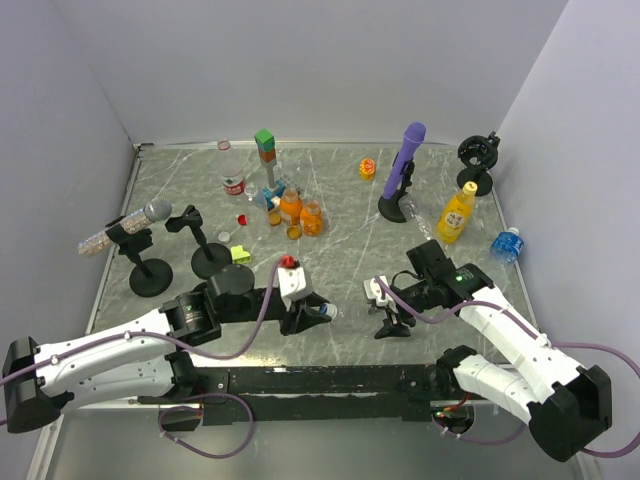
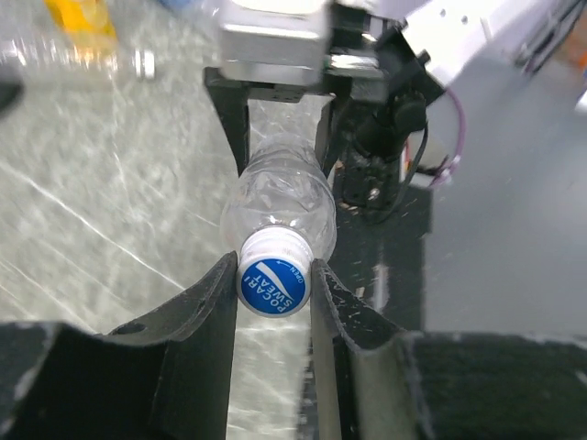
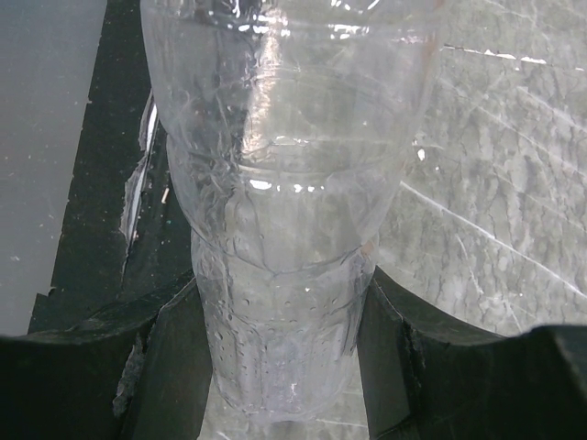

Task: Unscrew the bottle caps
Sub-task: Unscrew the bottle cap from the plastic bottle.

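My L gripper [image 2: 272, 275] is clamped on the blue cap [image 2: 272, 282] of a clear bottle [image 3: 284, 202], which is held tilted in the air btwn both arms near the table [image 1: 350, 262] front edge. My R gripper [image 3: 280, 293] is closed round the bottle's body. L wrist cam shows the cap's white lettering w/ both jaws touching it; top cam gives only a blue speck there.

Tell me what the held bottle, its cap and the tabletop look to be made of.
Bottle: thin clear plastic, glossy; see-through, creased, with highlights. Cap: opaque plastic, blue printed top, white ribbed skirt. Tabletop: grey-green, white-veined, marble-like; stone or a printed sheet, can't tell.
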`<state>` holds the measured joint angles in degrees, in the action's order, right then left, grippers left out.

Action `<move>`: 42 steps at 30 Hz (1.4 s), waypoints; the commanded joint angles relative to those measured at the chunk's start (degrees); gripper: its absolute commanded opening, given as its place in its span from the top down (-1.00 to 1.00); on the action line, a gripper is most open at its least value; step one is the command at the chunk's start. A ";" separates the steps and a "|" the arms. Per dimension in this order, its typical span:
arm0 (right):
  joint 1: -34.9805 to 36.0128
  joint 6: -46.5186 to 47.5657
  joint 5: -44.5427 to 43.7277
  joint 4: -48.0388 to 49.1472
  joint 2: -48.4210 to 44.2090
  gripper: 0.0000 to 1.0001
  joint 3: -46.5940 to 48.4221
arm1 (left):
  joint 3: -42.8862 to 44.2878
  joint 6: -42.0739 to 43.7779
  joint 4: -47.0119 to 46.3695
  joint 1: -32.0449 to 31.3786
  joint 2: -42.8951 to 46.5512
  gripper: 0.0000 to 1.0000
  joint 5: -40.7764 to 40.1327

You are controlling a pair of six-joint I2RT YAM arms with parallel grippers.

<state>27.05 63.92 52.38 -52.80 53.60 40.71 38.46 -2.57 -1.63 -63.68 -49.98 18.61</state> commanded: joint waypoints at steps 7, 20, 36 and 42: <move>-0.33 0.59 1.32 2.52 -0.08 0.69 -0.19 | 6.99 -46.43 9.10 -0.13 -2.50 0.98 -9.63; -0.33 0.50 1.50 2.43 -0.61 0.69 -0.37 | 14.27 -63.18 21.66 -0.13 -5.39 0.98 -17.03; -0.51 0.85 2.11 2.43 -0.96 0.69 -0.37 | 6.82 -30.88 15.01 -0.13 9.53 -0.94 -12.49; -0.77 1.03 2.46 2.08 -0.69 0.69 -0.19 | -5.57 -1.86 2.80 -0.13 17.45 -0.93 -1.03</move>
<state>26.68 62.96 52.07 -51.79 53.47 40.42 38.92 -27.00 10.98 -63.59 -34.26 10.26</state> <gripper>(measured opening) 0.599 0.972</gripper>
